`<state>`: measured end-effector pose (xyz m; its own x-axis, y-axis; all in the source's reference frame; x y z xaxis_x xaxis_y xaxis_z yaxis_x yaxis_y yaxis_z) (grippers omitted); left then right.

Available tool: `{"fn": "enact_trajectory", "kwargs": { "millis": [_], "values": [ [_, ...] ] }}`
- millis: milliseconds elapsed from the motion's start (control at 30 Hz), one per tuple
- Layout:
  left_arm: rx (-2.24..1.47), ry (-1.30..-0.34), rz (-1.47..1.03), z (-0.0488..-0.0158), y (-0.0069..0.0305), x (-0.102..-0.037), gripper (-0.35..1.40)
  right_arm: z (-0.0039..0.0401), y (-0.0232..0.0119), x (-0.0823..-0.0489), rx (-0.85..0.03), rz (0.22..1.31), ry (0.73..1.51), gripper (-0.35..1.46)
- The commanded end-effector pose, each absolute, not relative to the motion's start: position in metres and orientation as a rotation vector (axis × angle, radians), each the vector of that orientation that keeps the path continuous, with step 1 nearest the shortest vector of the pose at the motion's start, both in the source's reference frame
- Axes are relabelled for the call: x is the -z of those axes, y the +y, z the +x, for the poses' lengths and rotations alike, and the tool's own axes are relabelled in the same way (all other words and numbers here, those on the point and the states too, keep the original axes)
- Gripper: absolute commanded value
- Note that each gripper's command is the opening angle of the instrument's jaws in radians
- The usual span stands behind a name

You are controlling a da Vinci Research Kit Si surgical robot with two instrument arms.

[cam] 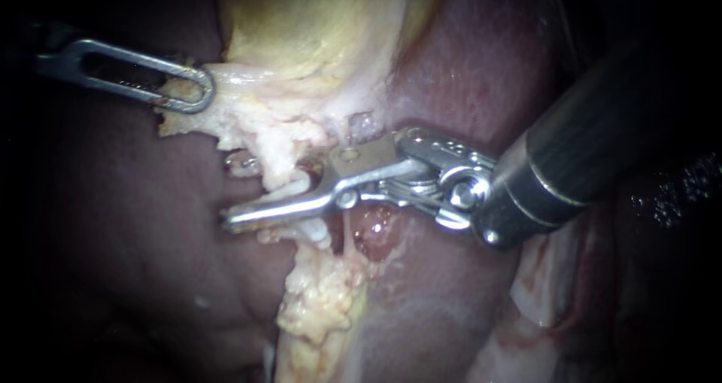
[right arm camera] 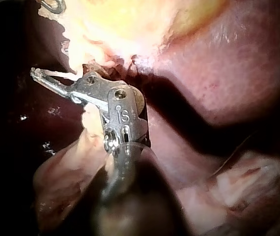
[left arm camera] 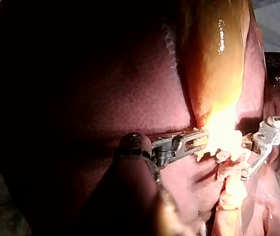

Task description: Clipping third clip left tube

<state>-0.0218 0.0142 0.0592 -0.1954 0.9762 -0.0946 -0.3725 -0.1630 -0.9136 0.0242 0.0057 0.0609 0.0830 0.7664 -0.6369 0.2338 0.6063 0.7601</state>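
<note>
With the gallbladder (cam: 316, 22) pinched taut in the jaws of the left instrument (cam: 204, 93), the left tube (cam: 302, 185), gripped between the jaws of the right instrument (cam: 232, 220), is best squeezed fully and squarely, clear of the clip (cam: 239, 161) just beside it.

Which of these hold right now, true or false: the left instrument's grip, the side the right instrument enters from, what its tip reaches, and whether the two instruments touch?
1. The left instrument has its jaws shut on pale tissue at the gallbladder's edge. True.
2. The right instrument enters from the endoscope view's left. False: it enters from the right.
3. The right instrument's tip reaches a pale tube. True.
4. The two instruments touch. False: they are apart, with pale tissue between them.
</note>
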Motion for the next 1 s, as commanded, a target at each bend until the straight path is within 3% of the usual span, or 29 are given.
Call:
{"fn": "enact_trajectory", "kwargs": {
  "millis": [33,467,700,900,1000],
  "values": [
    [-1.596,-0.963,-0.911,-0.0218,0.0141,-0.0593,-0.35,0.0243,0.0057,-0.0606,-0.489,0.893,1.475,0.45],
    [-1.597,-0.962,-0.911,-0.0219,0.0141,-0.0594,-0.35,0.0242,0.0058,-0.0603,-0.525,0.894,1.463,0.23],
    [-1.597,-0.962,-0.911,-0.0219,0.0141,-0.0594,-0.35,0.0240,0.0057,-0.0604,-0.543,0.912,1.455,-0.02],
    [-1.597,-0.962,-0.911,-0.0219,0.0141,-0.0594,-0.35,0.0237,0.0056,-0.0605,-0.578,0.947,1.438,-0.34],
    [-1.597,-0.962,-0.911,-0.0219,0.0141,-0.0594,-0.35,0.0235,0.0056,-0.0605,-0.584,0.956,1.428,-0.35]
  ]
}}
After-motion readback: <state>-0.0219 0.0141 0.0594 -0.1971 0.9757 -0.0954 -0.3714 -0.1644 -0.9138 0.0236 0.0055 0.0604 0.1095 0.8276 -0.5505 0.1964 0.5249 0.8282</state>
